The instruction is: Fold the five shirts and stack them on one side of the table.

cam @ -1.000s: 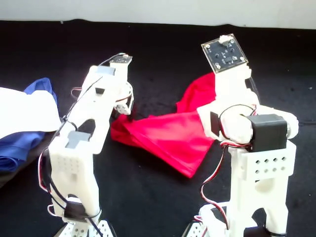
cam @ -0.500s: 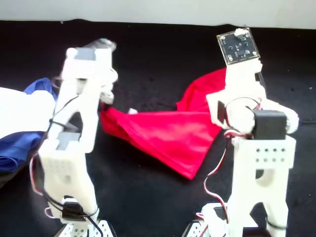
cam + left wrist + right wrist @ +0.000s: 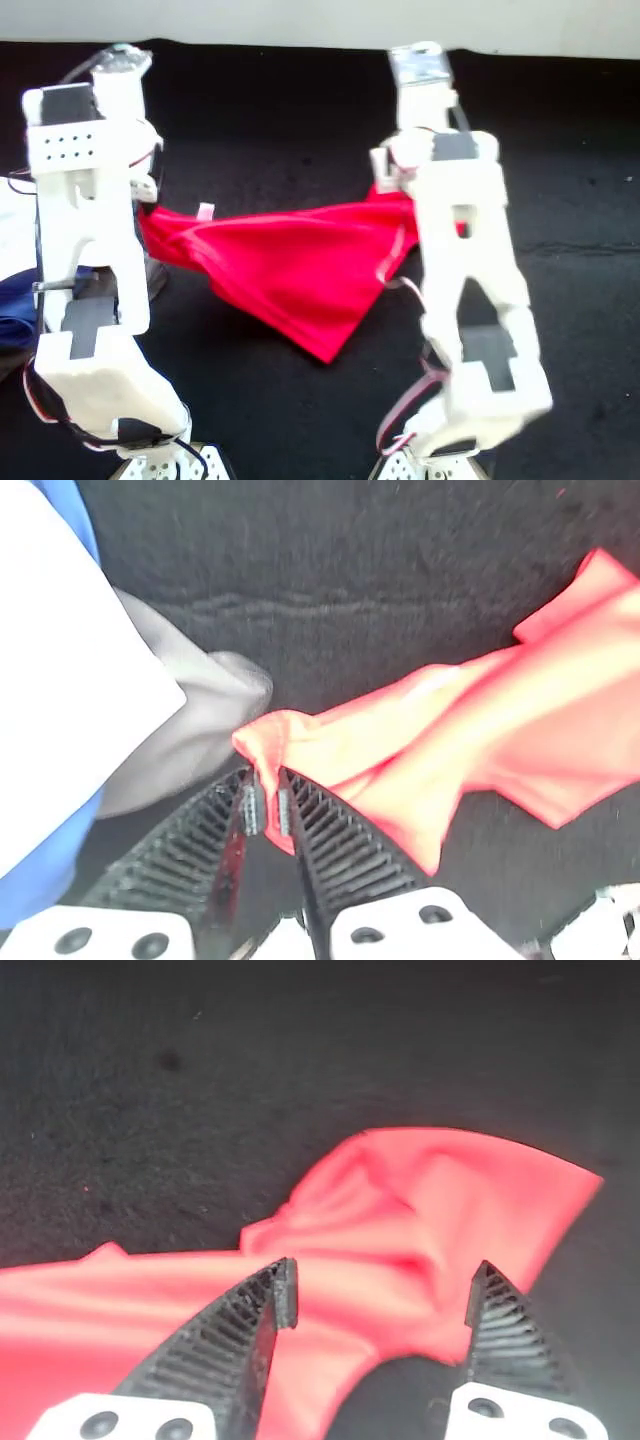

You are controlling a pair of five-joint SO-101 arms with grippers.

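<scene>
A red shirt (image 3: 290, 265) lies stretched across the middle of the black table. My left gripper (image 3: 265, 805) is shut on one corner of the red shirt (image 3: 470, 740), holding it up at the shirt's left end beside the left arm (image 3: 90, 200). My right gripper (image 3: 385, 1295) hangs open just above the bunched far right part of the red shirt (image 3: 400, 1220), gripping nothing. The right arm (image 3: 455, 230) stands over that end.
A pile of white (image 3: 60, 680), grey (image 3: 190, 730) and blue (image 3: 40, 870) shirts lies at the table's left side, close to my left gripper. In the high view the blue shirt (image 3: 15, 310) shows behind the left arm. Black cloth (image 3: 580, 200) covers the table.
The left arm has pulled the shirt's corner to the left, stretching the cloth out. The right arm has swung left over the shirt's far right part.
</scene>
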